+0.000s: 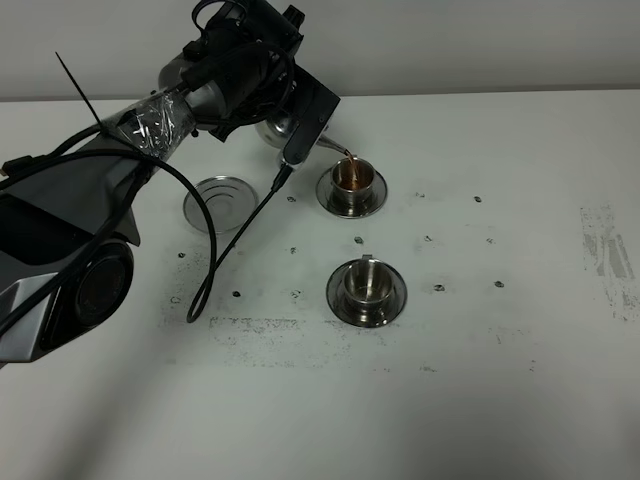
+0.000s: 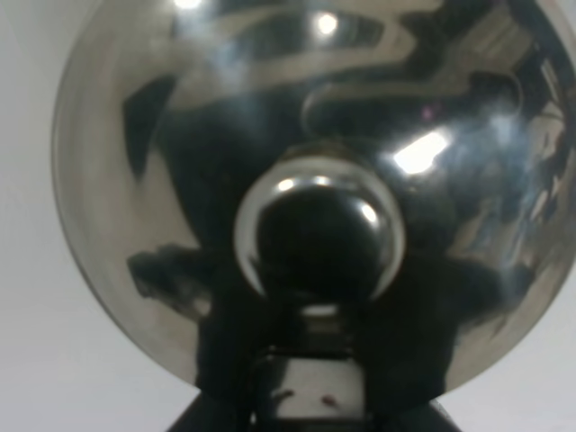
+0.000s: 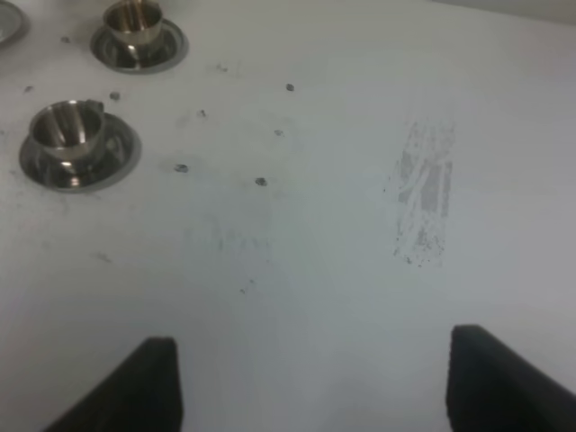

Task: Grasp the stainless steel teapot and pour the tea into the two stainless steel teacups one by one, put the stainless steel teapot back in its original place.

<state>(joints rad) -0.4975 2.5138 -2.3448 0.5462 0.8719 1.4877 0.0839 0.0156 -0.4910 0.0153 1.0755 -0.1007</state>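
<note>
From the high camera, the left arm reaches across the white counter [image 1: 500,380] and carries the stainless steel teapot [image 1: 278,128] off the surface, tipped over. Its spout [image 1: 335,148] ends just above the rim of the far teacup [image 1: 352,178]. That cup sits on its own saucer and holds brown liquid. The left claw [image 1: 305,115] is clenched on the stainless steel teapot, though the arm hides the contact itself. The near teacup [image 1: 366,284] stands on its saucer closer to the camera, apart from the far one, and its inside looks plain steel. A bare saucer [image 1: 217,202] lies flat to the left of the cups, with a black cable [image 1: 235,245] looping beside it.

In the left wrist view, the teapot's shiny body [image 2: 135,225] fills almost the whole picture, with the round lid knob [image 2: 315,234] in the middle. Low in the frame a small steel part sits between dark shapes; it is probably the handle in the grip, but the view is too close to be sure.

In the right wrist view, the right claw [image 3: 315,387] is released. Its two dark fingertips [image 3: 135,387] are spread wide over bare counter and nothing is between them. Both teacups are in view well away from it.
</note>
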